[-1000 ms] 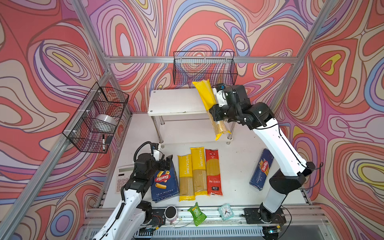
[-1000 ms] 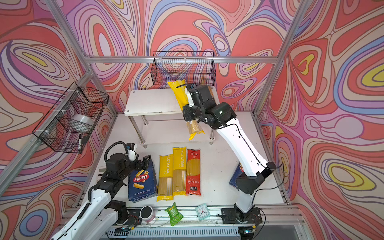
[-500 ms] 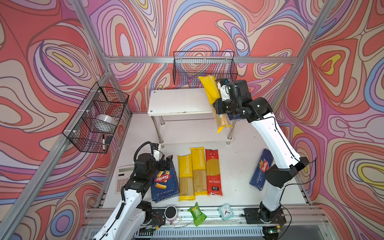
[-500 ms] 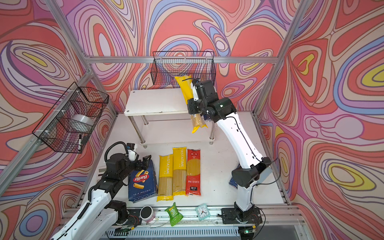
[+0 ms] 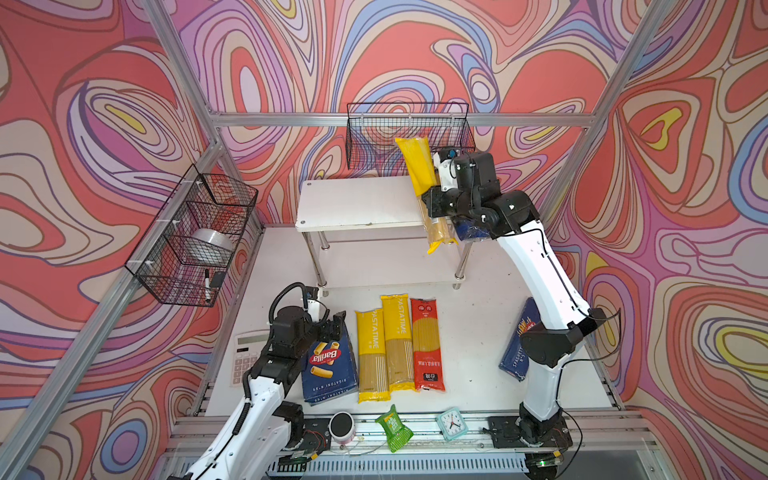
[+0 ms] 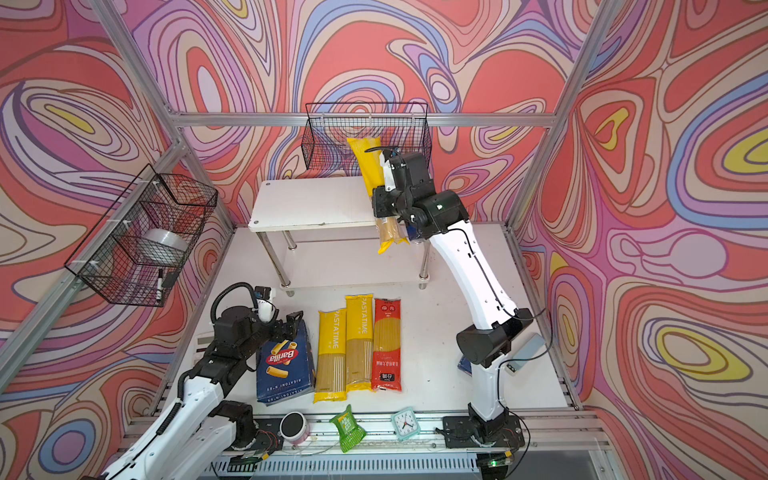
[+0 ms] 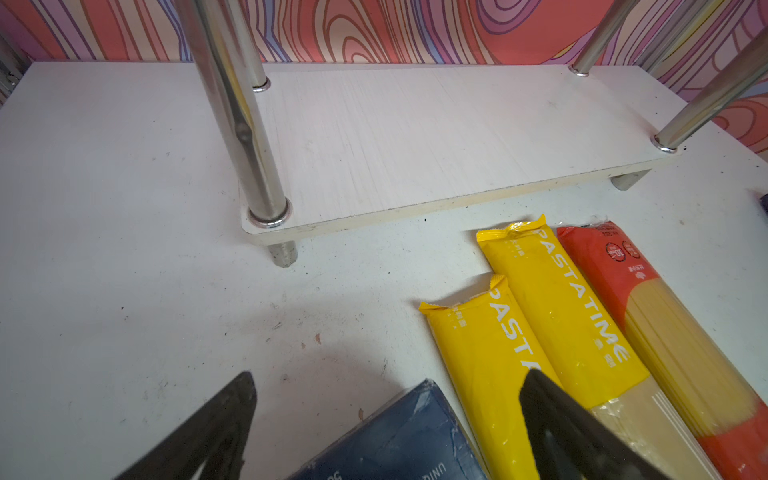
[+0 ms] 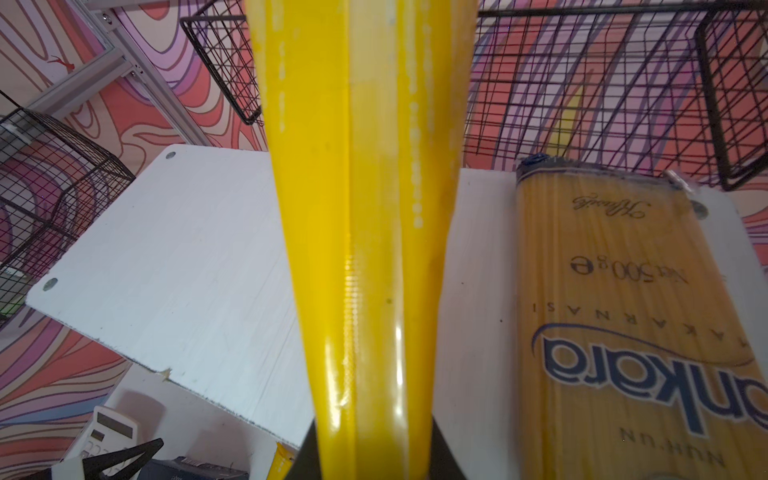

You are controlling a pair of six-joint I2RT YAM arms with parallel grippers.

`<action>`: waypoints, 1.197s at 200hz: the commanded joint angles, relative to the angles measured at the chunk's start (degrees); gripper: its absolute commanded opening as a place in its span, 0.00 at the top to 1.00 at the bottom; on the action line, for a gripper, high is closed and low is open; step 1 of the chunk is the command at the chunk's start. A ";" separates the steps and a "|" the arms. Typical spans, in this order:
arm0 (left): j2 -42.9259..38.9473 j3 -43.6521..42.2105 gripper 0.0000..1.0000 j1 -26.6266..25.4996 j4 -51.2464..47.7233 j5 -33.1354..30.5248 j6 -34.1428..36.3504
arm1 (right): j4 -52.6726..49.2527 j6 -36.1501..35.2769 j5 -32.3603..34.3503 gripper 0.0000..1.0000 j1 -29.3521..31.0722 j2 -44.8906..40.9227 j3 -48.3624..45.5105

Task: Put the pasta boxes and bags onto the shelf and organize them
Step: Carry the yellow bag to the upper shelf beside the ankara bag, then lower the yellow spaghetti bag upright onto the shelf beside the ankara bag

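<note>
At the front edge, the left gripper (image 5: 330,326) hasn't budged, jaws apart over a corner of the dark blue Barilla RIGATONI box (image 5: 330,368). Beside it lie a yellow PASTATIME bag (image 5: 371,353), a second PASTATIME bag (image 5: 398,340) and a red bag (image 5: 426,340). The SPAGHETTI N.5 box (image 5: 513,361) sits off right. Further back, the right gripper (image 5: 431,198), clamped on a glossy yellow bag (image 5: 419,170), has carried it deeper over the shelf (image 5: 353,203), beside the gold ankara packet (image 8: 623,311) on the top tier.
</note>
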 commanded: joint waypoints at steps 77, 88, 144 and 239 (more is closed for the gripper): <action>-0.87 -0.26 0.00 -0.24 1.03 0.52 0.92 | 8.86 1.30 -0.94 0.83 -3.08 1.74 0.17; -0.88 -0.27 0.00 -0.24 0.99 0.54 0.89 | 9.45 1.43 -1.30 0.82 -3.20 1.36 -0.97; -0.79 -0.19 0.00 -0.24 1.08 0.59 0.90 | 10.36 2.73 -1.80 0.71 -3.36 0.43 -3.98; -1.32 -0.52 0.00 -0.24 1.03 0.79 0.93 | 10.99 3.72 -1.62 0.57 -3.48 -2.32 -6.38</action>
